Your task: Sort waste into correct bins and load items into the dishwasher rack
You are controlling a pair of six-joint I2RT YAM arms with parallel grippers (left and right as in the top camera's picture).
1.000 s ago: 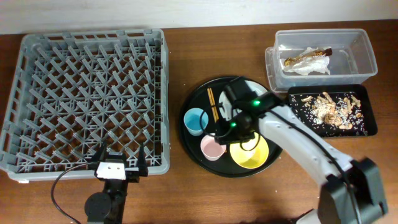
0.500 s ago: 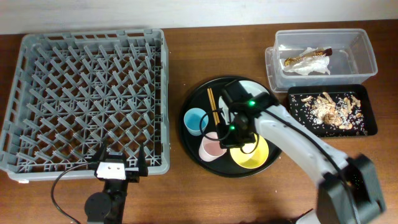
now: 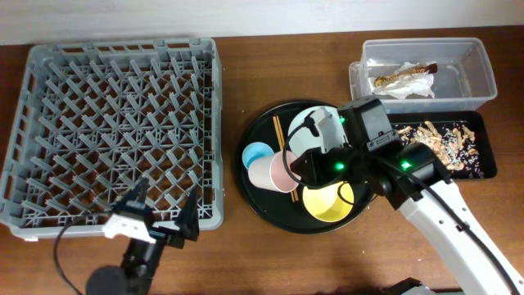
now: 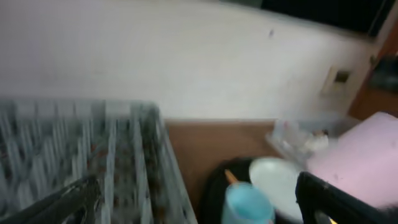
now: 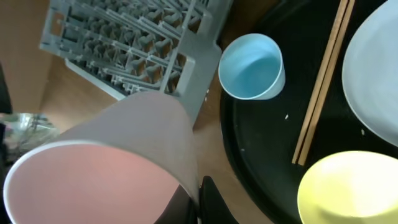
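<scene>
My right gripper is shut on the rim of the small pink cup and holds it tilted above the left part of the round black tray. In the right wrist view the pink cup fills the lower left, pinched between the fingers. The light-blue cup, chopsticks, white plate and yellow bowl rest on that tray. The grey dishwasher rack stands at the left. My left gripper is open and empty at the rack's front edge.
The clear tub at the back right holds the white napkin with its wrapper. The shallow black tray in front of it holds the food scraps. My right arm crosses the white plate.
My right gripper has lifted the pink cup off the round tray and tilted it on its side; the arm moved up. My left gripper shifted slightly and tilted.
</scene>
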